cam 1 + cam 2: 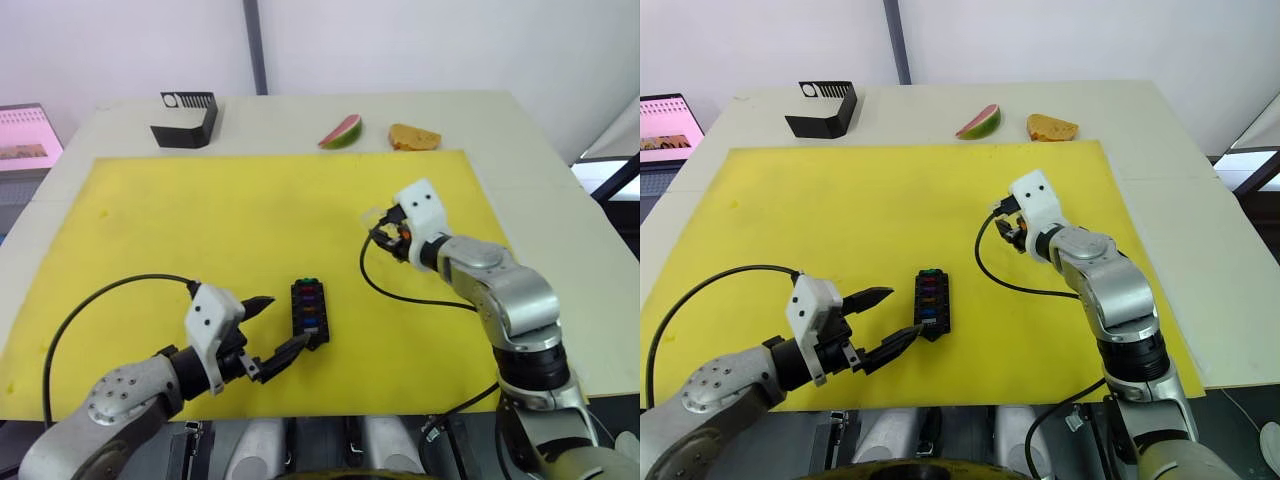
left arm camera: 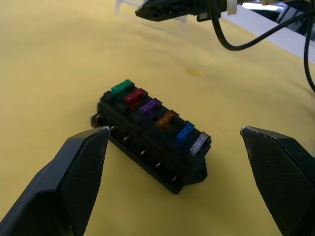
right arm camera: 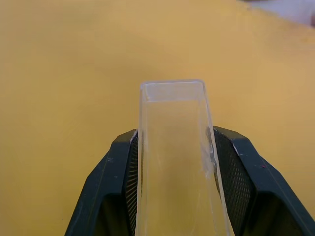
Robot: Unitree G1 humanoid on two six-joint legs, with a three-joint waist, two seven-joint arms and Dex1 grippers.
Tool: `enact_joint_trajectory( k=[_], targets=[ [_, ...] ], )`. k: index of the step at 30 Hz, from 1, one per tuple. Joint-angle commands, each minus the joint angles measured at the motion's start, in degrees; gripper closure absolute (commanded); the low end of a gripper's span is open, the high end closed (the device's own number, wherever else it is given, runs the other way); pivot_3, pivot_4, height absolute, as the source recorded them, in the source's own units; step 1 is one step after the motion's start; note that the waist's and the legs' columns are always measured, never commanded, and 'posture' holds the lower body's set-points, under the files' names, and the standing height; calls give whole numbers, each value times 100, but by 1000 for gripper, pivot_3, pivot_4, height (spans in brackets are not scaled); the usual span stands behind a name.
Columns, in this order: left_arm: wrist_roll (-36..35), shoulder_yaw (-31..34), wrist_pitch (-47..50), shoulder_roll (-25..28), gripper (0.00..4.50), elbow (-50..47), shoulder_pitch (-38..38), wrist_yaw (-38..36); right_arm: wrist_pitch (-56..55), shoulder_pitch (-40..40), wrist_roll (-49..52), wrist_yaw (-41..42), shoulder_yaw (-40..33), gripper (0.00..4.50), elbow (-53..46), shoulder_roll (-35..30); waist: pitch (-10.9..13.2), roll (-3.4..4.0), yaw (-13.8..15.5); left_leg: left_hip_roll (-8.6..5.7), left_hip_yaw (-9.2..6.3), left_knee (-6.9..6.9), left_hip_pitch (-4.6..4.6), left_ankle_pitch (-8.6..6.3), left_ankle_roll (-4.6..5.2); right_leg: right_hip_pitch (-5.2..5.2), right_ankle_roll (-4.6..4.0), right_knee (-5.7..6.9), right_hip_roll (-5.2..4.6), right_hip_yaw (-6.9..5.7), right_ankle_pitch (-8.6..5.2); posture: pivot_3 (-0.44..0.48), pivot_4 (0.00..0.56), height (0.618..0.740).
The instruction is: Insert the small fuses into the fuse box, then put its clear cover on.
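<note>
The fuse box (image 2: pixel 152 142) is a small black block lying on the yellow mat (image 1: pixel 200 220) near its front edge. One row of small fuses (image 2: pixel 157 114) stands in its slots: green, red, purple, orange, blue and grey. My left gripper (image 1: pixel 283 325) is open, one finger on each side of the box's near end, not touching it. Further back and to the right, my right gripper (image 1: pixel 385 228) hovers above the mat, shut on the clear cover (image 3: pixel 174 157). The cover sticks out past the fingertips (image 3: pixel 226 162).
A larger black box with a slotted side (image 1: pixel 187 118) stands at the table's back left. A watermelon slice (image 1: pixel 341 131) and a piece of bread (image 1: pixel 414 137) lie beyond the mat's far edge. A pink screen (image 1: pixel 25 135) is off the table's left side.
</note>
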Motion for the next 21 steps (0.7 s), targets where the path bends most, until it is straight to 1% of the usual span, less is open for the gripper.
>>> enact_joint_trajectory(
  k=[1, 4, 11, 17, 21],
  targets=[
    [411, -350, -121, -107, 0, -239, 55, 375, 127, 26, 123, 9, -223, 2828, -390, -30, 2, 9, -5, 0, 0, -2, 1, 0, 0, 0, -1, 0, 0, 0, 0, 0, 150, 740],
    [757, -841, -286, -231, 0, -50, 64, 453, 279, 136, 193, 19, -310, 2828, -540, -42, 2, 9, -2, 0, 0, -3, 0, 0, 0, 0, 0, -2, 1, 0, 0, 0, 150, 740],
    [1302, -1272, -697, -256, 0, 369, 53, 329, 462, 258, 283, -70, -406, 2828, -769, 23, 3, 8, 0, 0, 1, -2, -1, -1, 2, 0, 0, -3, 1, 0, -1, 0, 150, 740],
    [1562, -1454, -855, -390, 0, 688, -153, 320, 549, 271, 314, -119, -481, 2828, -877, 32, 3, 8, 7, 0, 0, -2, -2, -1, 2, 0, 0, -4, 0, 0, -1, 0, 150, 740],
    [1681, -1268, -959, -292, 0, 951, -296, 184, 547, 294, 342, -140, -543, 2828, -871, 23, 3, 8, 1, 0, 0, -2, -2, -1, 3, -1, 0, -5, 1, 0, -1, 0, 150, 740]
  ],
)
